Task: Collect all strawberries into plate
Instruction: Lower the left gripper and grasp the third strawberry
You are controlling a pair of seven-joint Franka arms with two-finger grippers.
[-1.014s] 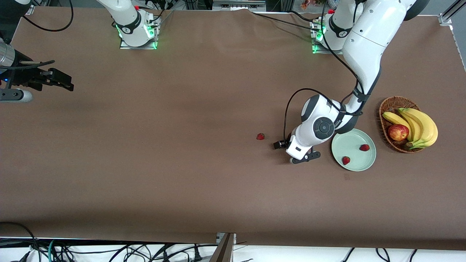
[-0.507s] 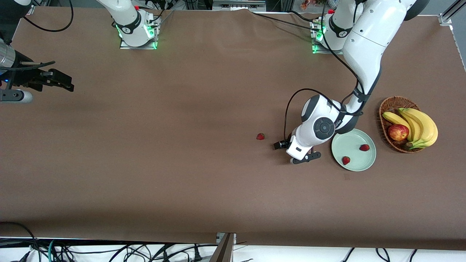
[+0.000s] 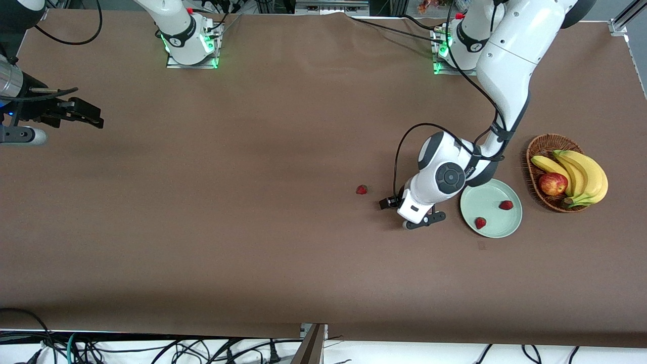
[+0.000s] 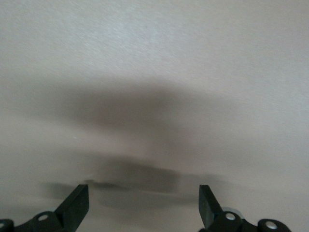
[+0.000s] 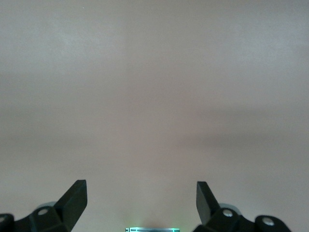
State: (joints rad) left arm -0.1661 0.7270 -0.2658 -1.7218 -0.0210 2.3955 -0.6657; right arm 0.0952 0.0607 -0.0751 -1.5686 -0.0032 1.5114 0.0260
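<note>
One strawberry [image 3: 361, 189] lies loose on the brown table. Two more strawberries [image 3: 506, 205] [image 3: 480, 222] rest in the pale green plate [image 3: 488, 194]. My left gripper [image 3: 409, 211] hangs low over the table between the loose berry and the plate. It is open, and in the left wrist view only bare cloth shows between its fingers [image 4: 77, 205]. My right gripper [image 3: 83, 114] waits at the right arm's end of the table, open with nothing in it. Its fingertips [image 5: 75, 198] frame bare cloth.
A wicker basket [image 3: 542, 144] with bananas [image 3: 586, 174] and a red-yellow apple [image 3: 552, 183] stands beside the plate, toward the left arm's end. Cables run along the table's front edge [image 3: 151, 349].
My left gripper has stayed in place. The right gripper has barely drifted. The berries have not moved.
</note>
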